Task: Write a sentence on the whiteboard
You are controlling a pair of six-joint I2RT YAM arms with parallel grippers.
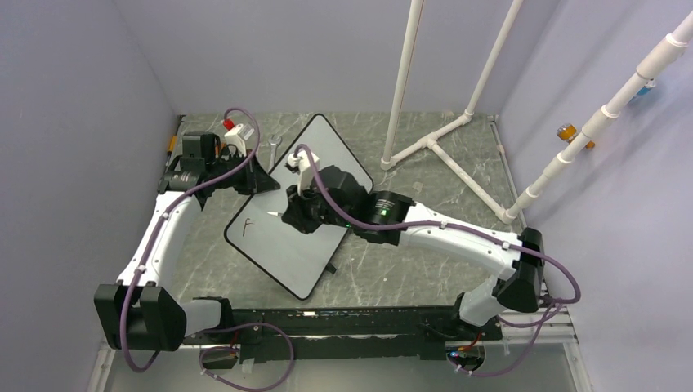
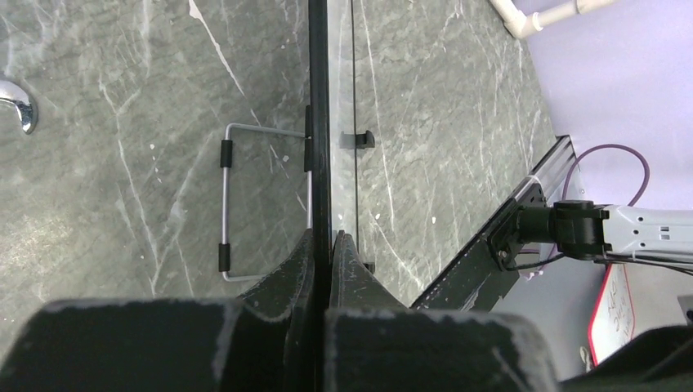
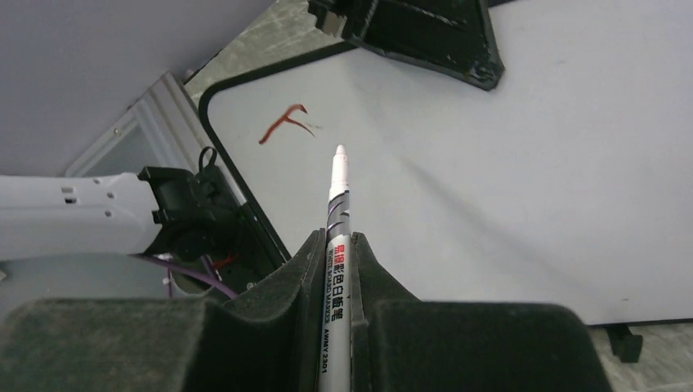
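Observation:
The whiteboard [image 1: 315, 245] lies tilted in the middle of the table, white with a dark rim. One short reddish-brown stroke of the sentence [image 1: 249, 227] is near its left corner; it also shows in the right wrist view [image 3: 286, 122]. My left gripper [image 1: 260, 181] is shut on the board's left edge, and the left wrist view sees the rim [image 2: 319, 122] edge-on between the fingers [image 2: 304, 261]. My right gripper [image 3: 337, 238] is shut on a white marker [image 3: 337, 212]. The marker's tip points at the board just right of the stroke; I cannot tell if it touches.
A white pipe frame [image 1: 425, 147] stands at the back right. A metal piece [image 1: 272, 145] lies at the back left. The board's wire stand [image 2: 225, 204] and a black foot [image 3: 625, 343] show under it.

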